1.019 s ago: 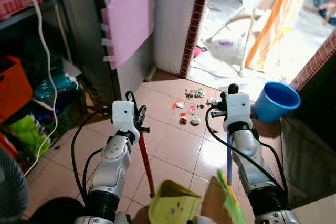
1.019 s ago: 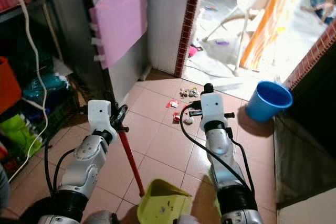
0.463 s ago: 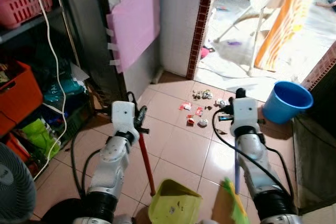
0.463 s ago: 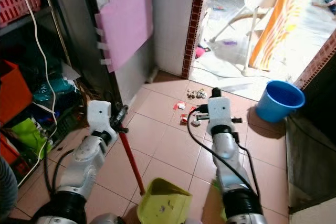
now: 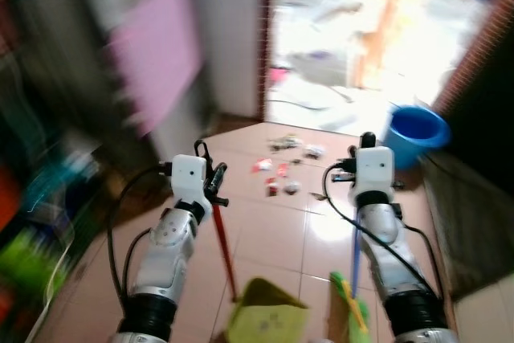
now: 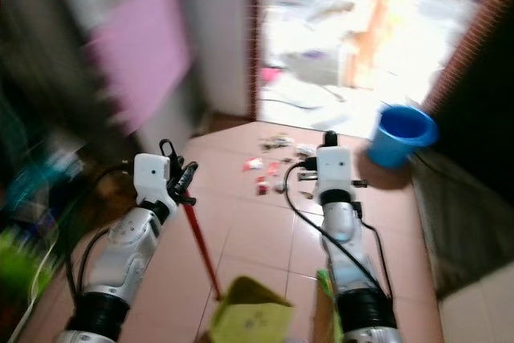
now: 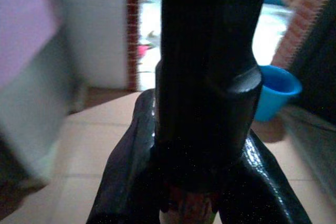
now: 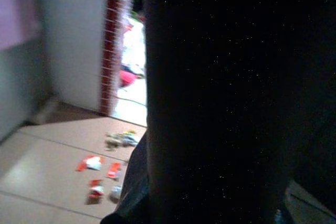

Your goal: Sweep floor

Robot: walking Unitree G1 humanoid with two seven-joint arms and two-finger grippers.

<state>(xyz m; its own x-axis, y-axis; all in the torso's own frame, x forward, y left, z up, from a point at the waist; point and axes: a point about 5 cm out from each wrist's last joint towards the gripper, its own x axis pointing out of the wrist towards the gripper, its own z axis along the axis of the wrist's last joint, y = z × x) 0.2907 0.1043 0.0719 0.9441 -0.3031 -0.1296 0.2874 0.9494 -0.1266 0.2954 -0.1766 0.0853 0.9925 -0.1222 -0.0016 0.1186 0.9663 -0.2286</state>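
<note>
The head views are blurred. Scattered red and white litter (image 5: 281, 178) lies on the tan tiles ahead, also seen as litter (image 8: 102, 174) in the right wrist view. My left gripper (image 5: 212, 188) is shut on the red handle (image 5: 223, 251) of a yellow-green dustpan (image 5: 265, 319) that stands low in front of me. My right gripper (image 5: 350, 176) is shut on the blue broom handle (image 5: 355, 259), whose green bristles (image 5: 353, 311) rest near the dustpan. In the left wrist view a black finger (image 7: 205, 77) closes over a bit of red handle (image 7: 189, 204).
A blue bucket (image 5: 416, 130) stands on the floor at the right, by a brick wall edge. A bright doorway (image 5: 337, 54) opens straight ahead beyond the litter. A pink sheet (image 5: 152, 54) hangs on the left wall, with dark shelving further left.
The camera has swung and the picture is now smeared; the whole scene has shifted. Both grippers keep the same hold on the dustpan handle and the broom.
</note>
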